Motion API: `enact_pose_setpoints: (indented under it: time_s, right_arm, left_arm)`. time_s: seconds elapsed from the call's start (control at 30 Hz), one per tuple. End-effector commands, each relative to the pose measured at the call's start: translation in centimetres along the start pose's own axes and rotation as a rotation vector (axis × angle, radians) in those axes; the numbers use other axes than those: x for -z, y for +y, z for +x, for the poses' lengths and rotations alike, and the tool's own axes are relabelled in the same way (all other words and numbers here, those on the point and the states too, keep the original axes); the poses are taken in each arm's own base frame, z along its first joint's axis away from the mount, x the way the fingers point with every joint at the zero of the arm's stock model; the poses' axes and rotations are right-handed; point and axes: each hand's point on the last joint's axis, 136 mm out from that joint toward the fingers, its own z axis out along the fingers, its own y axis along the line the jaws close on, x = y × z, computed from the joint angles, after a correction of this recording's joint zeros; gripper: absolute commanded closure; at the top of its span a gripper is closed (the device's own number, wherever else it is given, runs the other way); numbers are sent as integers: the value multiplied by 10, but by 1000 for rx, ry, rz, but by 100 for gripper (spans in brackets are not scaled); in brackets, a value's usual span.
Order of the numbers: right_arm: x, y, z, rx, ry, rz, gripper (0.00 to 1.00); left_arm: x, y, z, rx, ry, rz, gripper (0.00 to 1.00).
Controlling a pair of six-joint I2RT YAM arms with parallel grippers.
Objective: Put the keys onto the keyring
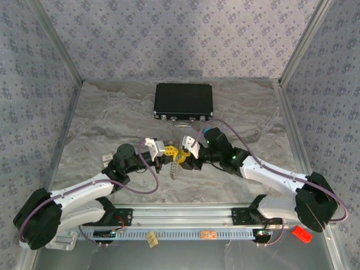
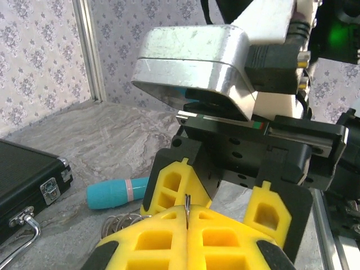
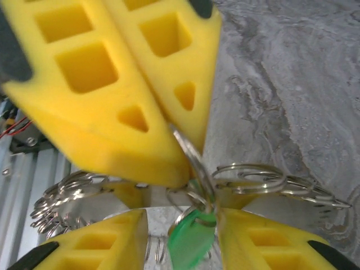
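Note:
Both grippers meet nose to nose above the table's middle. My left gripper [image 1: 168, 151] [image 2: 187, 212] is shut on the thin edge of the silvery keyring [image 2: 187, 203] [image 3: 188, 151], which stands up between its yellow fingertips. From that ring hangs a green key [image 3: 191, 241], with more wire loops [image 3: 263, 175] linked beside it. My right gripper [image 1: 184, 155] [image 3: 183, 219] is open; its fingers [image 3: 107, 244] stand either side of the green key without closing on it. A string of rings [image 1: 173, 169] dangles below the two grippers. Red and yellow keys are hidden.
A black case [image 1: 183, 101] [image 2: 25, 171] with a metal handle lies at the back centre. A teal pen-like cylinder [image 2: 117, 192] lies on the table behind the grippers. A red block [image 1: 301, 233] sits at the near right by the rail.

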Motion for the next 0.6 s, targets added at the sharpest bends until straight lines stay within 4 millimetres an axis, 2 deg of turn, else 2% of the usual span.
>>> enact_pose_setpoints:
  time_s: [0.0, 0.43, 0.5, 0.57]
  right_arm:
    - [-2, -14, -6, 4, -24, 88, 68]
    - [17, -15, 1, 44, 48, 134, 94]
    - [20, -16, -3, 51, 52, 141, 99]
    - [23, -18, -9, 63, 50, 152, 100]
  left_arm:
    - [0, 2, -21, -2, -80, -20, 100]
    - [0, 11, -11, -28, 3, -75, 100]
    - [0, 8, -7, -44, 22, -60, 100]
    - [0, 6, -4, -51, 34, -47, 100]
